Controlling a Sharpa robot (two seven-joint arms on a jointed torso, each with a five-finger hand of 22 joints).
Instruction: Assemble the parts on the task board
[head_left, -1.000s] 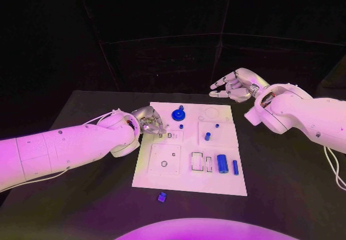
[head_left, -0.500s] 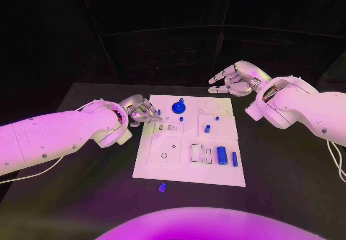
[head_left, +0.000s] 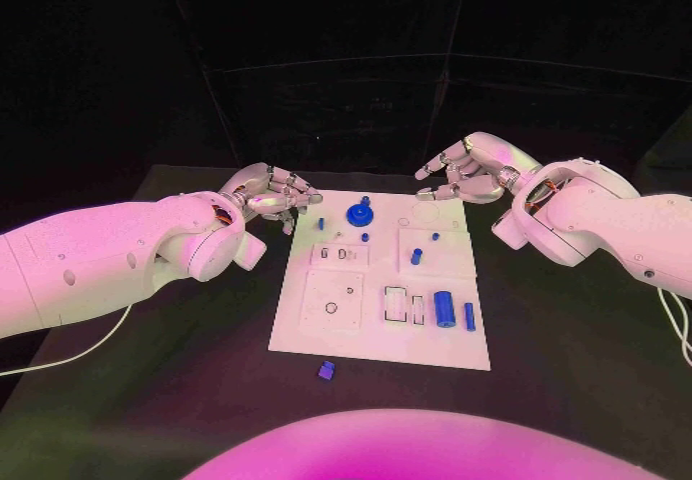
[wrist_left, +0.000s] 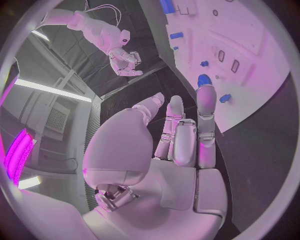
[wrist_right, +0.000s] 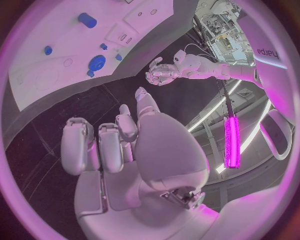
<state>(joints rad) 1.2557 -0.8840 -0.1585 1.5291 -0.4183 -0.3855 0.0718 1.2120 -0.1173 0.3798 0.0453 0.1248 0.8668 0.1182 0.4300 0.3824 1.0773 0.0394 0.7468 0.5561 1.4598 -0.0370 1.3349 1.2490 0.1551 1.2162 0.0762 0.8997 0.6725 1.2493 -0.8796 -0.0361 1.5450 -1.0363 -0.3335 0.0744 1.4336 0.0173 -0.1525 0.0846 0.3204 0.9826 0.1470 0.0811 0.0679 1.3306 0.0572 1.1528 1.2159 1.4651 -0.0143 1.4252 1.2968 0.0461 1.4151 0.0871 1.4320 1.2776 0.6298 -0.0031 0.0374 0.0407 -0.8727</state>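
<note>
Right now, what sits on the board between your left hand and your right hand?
In the head view, between the left hand and the right hand, the round blue part stands near the task board's far edge.

task board (wrist_left: 250, 75) cut off at circle's rim (likewise right wrist), small parts (head_left: 342, 255) still visible

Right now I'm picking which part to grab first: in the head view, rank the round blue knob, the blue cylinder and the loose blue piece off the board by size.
1. Blue cylinder and round blue knob: look alike, unranked.
2. Loose blue piece: smallest, though nearest the camera.
</note>
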